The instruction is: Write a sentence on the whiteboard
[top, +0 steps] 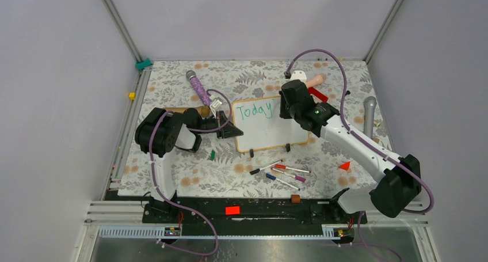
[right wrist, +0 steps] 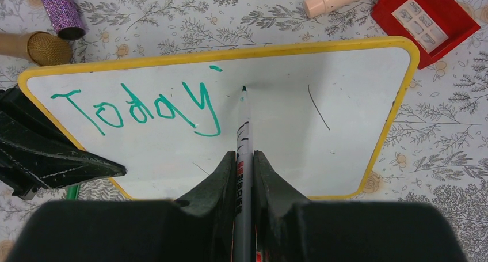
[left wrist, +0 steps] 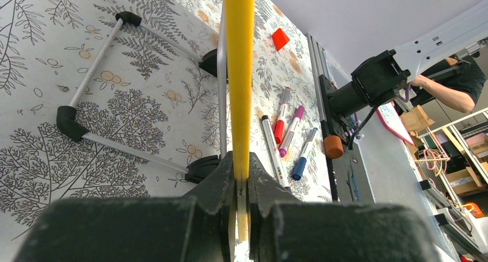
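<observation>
The whiteboard (top: pixel 276 132) stands tilted on its black feet at mid-table; its rim looks yellow in the wrist views (right wrist: pixel 345 118). Green writing, the sentence (right wrist: pixel 138 109), reads "Today" with a small tick above the y, and shows in the top view too (top: pixel 254 110). My left gripper (top: pixel 230 127) is shut on the board's left rim (left wrist: pixel 239 72), which runs up between its jaws (left wrist: pixel 241 167). My right gripper (right wrist: pixel 244 158) is shut on a grey marker (right wrist: pixel 243 129). The marker's green tip sits at the board surface just right of the y. From above, the right gripper (top: pixel 286 109) hangs over the board's upper right.
Several loose markers (top: pixel 282 173) lie in front of the board, also in the left wrist view (left wrist: pixel 288 129). A green cap (top: pixel 212 155), purple glitter microphone (top: pixel 198 88), red box (top: pixel 317 94), grey microphone (top: pixel 369 113), red triangle (top: pixel 344 166) and brown cube (top: pixel 295 198) surround it.
</observation>
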{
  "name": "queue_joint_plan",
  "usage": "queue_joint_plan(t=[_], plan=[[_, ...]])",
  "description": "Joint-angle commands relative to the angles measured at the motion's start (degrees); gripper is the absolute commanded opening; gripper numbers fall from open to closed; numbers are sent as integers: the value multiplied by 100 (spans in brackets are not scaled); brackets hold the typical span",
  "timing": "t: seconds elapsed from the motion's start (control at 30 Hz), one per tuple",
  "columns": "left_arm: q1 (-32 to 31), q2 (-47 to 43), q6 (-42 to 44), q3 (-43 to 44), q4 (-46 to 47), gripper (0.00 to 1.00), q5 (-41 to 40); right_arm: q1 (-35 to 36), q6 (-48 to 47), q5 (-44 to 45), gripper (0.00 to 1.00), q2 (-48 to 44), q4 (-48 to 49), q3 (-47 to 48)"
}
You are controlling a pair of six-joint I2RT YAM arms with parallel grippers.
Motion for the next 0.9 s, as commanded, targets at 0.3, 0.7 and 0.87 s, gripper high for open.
queue_joint_plan(t=[0.3,0.7,0.87], plan=[[-41,-153,164,-48,367,0,395,-111,106,66,0,132,48,362],[-35,-145,161,-48,367,0,398,-142,49,-634,0,248,166,384],[-39,-146,158,-43,368,0,391,-136,5,-589,0,269,-113,422]])
